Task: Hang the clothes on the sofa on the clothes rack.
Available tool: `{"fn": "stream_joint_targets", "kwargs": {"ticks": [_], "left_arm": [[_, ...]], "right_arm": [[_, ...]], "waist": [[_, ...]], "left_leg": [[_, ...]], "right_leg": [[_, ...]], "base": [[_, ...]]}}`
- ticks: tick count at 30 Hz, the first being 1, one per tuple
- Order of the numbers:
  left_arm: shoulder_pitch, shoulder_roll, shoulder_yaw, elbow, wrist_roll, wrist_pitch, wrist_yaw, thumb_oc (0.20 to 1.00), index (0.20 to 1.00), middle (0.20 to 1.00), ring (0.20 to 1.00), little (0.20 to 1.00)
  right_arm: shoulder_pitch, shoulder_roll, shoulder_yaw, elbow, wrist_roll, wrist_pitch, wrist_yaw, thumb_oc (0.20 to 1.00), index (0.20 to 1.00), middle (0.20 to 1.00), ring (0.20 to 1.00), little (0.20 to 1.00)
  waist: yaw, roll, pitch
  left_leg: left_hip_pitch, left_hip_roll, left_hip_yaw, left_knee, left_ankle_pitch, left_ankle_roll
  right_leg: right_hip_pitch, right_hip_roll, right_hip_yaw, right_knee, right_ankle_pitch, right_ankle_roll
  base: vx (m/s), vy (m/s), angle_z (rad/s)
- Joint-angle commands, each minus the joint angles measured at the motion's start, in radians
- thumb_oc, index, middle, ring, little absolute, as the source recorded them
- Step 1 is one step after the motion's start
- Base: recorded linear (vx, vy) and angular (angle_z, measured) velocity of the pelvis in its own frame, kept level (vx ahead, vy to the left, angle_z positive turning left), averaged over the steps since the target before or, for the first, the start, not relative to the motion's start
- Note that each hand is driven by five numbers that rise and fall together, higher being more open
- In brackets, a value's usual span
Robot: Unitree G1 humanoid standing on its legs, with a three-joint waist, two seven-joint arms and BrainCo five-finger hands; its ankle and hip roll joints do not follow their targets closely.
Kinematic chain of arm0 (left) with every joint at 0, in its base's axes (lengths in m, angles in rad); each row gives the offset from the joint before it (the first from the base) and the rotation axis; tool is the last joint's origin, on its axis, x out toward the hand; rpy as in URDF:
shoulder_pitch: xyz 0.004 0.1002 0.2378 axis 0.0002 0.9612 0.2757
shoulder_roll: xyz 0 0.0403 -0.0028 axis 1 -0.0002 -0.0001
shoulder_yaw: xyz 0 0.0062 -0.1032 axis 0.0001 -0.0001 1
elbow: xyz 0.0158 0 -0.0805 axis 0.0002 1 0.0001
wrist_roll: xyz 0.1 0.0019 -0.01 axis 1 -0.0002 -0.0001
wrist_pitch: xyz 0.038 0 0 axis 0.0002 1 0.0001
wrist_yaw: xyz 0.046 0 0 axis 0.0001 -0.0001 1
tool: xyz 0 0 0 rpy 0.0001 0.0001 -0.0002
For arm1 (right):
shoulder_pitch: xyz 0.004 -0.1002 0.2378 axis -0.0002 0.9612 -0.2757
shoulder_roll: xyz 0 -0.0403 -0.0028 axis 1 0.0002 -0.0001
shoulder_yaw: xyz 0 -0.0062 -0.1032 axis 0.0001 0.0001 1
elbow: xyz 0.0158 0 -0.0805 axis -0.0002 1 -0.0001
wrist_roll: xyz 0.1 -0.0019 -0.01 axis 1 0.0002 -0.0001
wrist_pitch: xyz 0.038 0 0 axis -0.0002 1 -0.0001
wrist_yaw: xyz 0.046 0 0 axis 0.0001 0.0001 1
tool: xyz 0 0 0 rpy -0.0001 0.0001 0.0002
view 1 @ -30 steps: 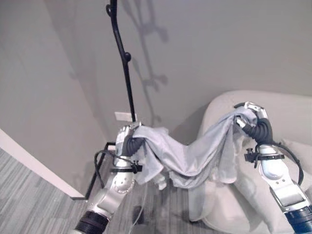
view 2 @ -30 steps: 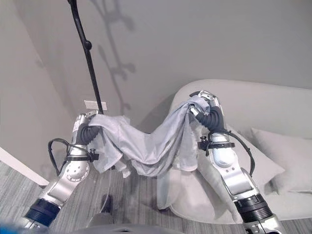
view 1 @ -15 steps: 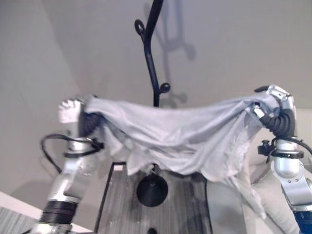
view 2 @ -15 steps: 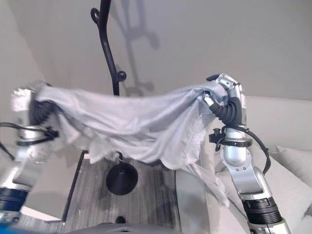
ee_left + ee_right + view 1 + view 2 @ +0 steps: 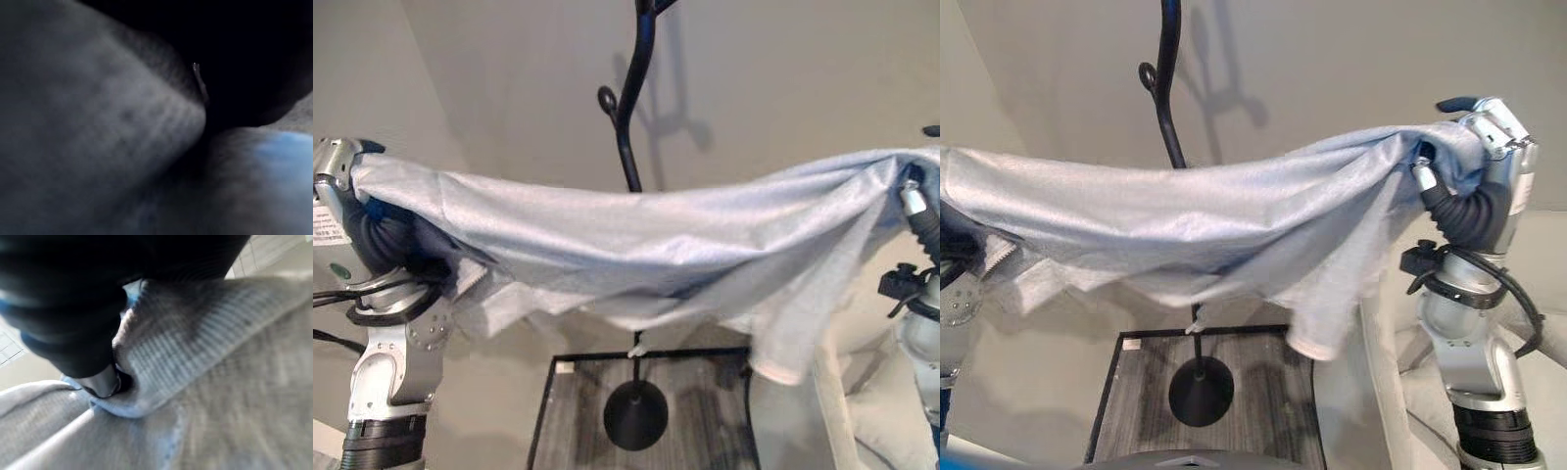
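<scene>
A light grey garment (image 5: 646, 235) hangs stretched wide between both hands at about chest height. My left hand (image 5: 335, 162) grips its left end, with the fingers curled under the cloth. At the other end my right hand (image 5: 1485, 132) is shut on the cloth, a dark fingertip hooked over the ribbed hem (image 5: 195, 352). The black clothes rack (image 5: 628, 137) stands just behind the middle of the garment. Its curved pole and a knobbed hook (image 5: 1148, 74) rise above the cloth. The round base (image 5: 636, 416) shows below it. Cloth lies right against the left wrist view (image 5: 98, 127).
The pale sofa (image 5: 867, 411) is at the lower right, beside my right arm. Thin black skirting edges the grey striped floor around the rack's base. Plain grey walls meet in a corner behind the rack.
Both hands have risen and spread further apart, pulling the garment flatter and higher. The camera has moved too, so the rack now appears nearer and centred behind the cloth.
</scene>
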Motion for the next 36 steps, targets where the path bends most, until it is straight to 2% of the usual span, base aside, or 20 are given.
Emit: {"fn": "stream_joint_targets", "kwargs": {"ticks": [1,2,3,6,11,12,13,14,18,24,33,35,36], "left_arm": [[-0.159,0.102,-0.074,0.096,-0.044,-0.019,-0.006,0.2,0.2,0.2,0.2,0.2],[-0.235,0.136,-0.121,0.176,-0.079,-0.017,-0.017,0.2,0.2,0.2,0.2,0.2],[-0.243,0.138,-0.124,0.183,-0.081,-0.018,-0.015,0.2,0.2,0.2,0.2,0.2],[-0.376,0.221,-0.221,0.337,-0.143,-0.011,-0.041,0.2,0.2,0.2,0.2,0.2],[-0.53,0.322,-0.387,0.558,-0.213,-0.006,-0.141,0.2,0.2,0.2,0.2,0.2],[-0.567,0.338,-0.438,0.613,-0.234,-0.012,-0.178,0.2,0.2,0.2,0.2,0.2],[-0.647,0.349,-0.53,0.719,-0.279,-0.022,-0.22,0.2,0.2,0.2,0.2,0.2],[-0.655,0.349,-0.535,0.726,-0.281,-0.024,-0.218,0.2,0.2,0.2,0.2,0.2],[-0.763,0.354,-0.691,0.872,-0.332,-0.051,-0.307,0.2,0.2,0.2,0.2,0.2],[-0.841,0.355,-0.805,0.978,-0.36,-0.063,-0.384,0.2,0.2,0.2,0.2,0.2],[-1.026,0.351,-0.924,1.161,-0.421,-0.051,-0.425,0.2,0.2,0.2,0.2,0.2],[-1.094,0.298,-0.964,1.217,-0.441,-0.037,-0.443,0.2,0.2,0.2,0.2,0.2],[-1.095,0.298,-0.965,1.218,-0.442,-0.037,-0.443,0.2,0.2,0.2,0.2,0.2]], "right_arm": [[-0.161,-0.099,0.026,0.134,0.044,0.013,-0.027,0.2,0.2,0.2,0.2,0.2],[-0.243,-0.173,0.075,0.235,0.058,0.022,-0.034,0.2,0.2,0.2,0.2,0.2],[-0.252,-0.176,0.08,0.244,0.059,0.02,-0.037,0.2,0.2,0.2,0.2,0.2],[-0.389,-0.256,0.187,0.392,0.124,0.023,-0.015,0.2,0.2,0.2,0.2,0.2],[-0.558,-0.307,0.334,0.557,0.212,0.019,0.032,0.2,0.2,0.2,0.2,0.2],[-0.592,-0.31,0.378,0.585,0.244,0.015,0.059,0.2,0.2,0.2,0.2,0.2],[-0.68,-0.314,0.464,0.659,0.277,0.019,0.085,0.2,0.2,0.2,0.2,0.2],[-0.688,-0.314,0.47,0.666,0.279,0.017,0.084,0.2,0.2,0.2,0.2,0.2],[-0.854,-0.31,0.622,0.825,0.36,0.014,0.142,0.2,0.2,0.2,0.2,0.2],[-1.016,-0.295,0.765,0.974,0.434,0.021,0.218,0.2,0.2,0.2,0.2,0.2],[-1.245,-0.26,0.891,1.201,0.51,0.029,0.244,0.2,0.2,0.2,0.2,0.2],[-1.312,-0.21,0.91,1.317,0.53,0.044,0.243,0.2,0.2,0.2,0.2,0.2],[-1.312,-0.21,0.911,1.318,0.53,0.044,0.243,0.2,0.2,0.2,0.2,0.2]], "waist": [[-0.004,-0.037,-0.038],[-0.002,-0.037,-0.043],[-0.002,-0.037,-0.04],[-0.002,-0.034,-0.046],[-0.009,-0.028,-0.053],[-0.012,-0.025,-0.056],[-0.013,-0.024,-0.054],[-0.013,-0.024,-0.053],[-0.014,-0.023,-0.043],[-0.008,-0.032,-0.03],[0.003,-0.046,-0.007],[0.013,-0.053,0.026],[0.013,-0.053,0.025]], "left_leg": [[-0.016,0.108,-0.018,0.006,0.029,-0.086],[-0.013,0.112,-0.016,0.006,0.029,-0.091],[-0.013,0.112,-0.016,0.006,0.029,-0.091],[-0.009,0.116,-0.016,0.006,0.029,-0.097],[0.003,0.119,-0.014,0.005,0.023,-0.1],[0.005,0.119,-0.013,0.005,0.023,-0.101],[0.008,0.12,-0.013,0.004,0.023,-0.102],[0.008,0.12,-0.013,0.004,0.023,-0.102],[0.006,0.119,-0.013,0.003,0.025,-0.103],[-0.009,0.121,-0.019,-0.004,0.031,-0.108],[-0.069,0.126,-0.03,-0.004,0.048,-0.118],[-0.121,0.134,-0.055,-0.004,0.047,-0.13],[-0.123,0.134,-0.055,-0.004,0.047,-0.13]], "right_leg": [[0.13,0.028,-0.045,-0.144,-0.012,0.011],[0.136,0.032,-0.048,-0.144,-0.019,0.01],[0.136,0.032,-0.048,-0.144,-0.019,0.01],[0.141,0.035,-0.05,-0.144,-0.022,0.011],[0.147,0.037,-0.047,-0.144,-0.026,0.01],[0.148,0.037,-0.046,-0.144,-0.025,0.01],[0.149,0.036,-0.044,-0.144,-0.023,0.011],[0.149,0.036,-0.044,-0.144,-0.023,0.011],[0.144,0.036,-0.041,-0.144,-0.02,0.011],[0.132,0.038,-0.05,-0.144,-0.019,0.012],[0.074,0.049,-0.054,-0.144,-0.01,0.015],[0.025,0.056,-0.045,-0.144,-0.011,0.023],[0.024,0.056,-0.045,-0.144,-0.011,0.022]], "base": [[0.03,-0.035,0.12],[0.03,-0.034,0.09],[0.03,-0.026,0.05],[0.01,0.0,-0.01],[0.02,0.003,0.01],[0.05,0.01,0.01],[0.04,0.008,0.01],[0.04,0.013,0.02],[0.02,0.011,0.03],[0.04,0.008,0.04],[0.02,0.01,0.06],[-0.05,-0.015,0.11],[-0.04,-0.017,0.04]]}}
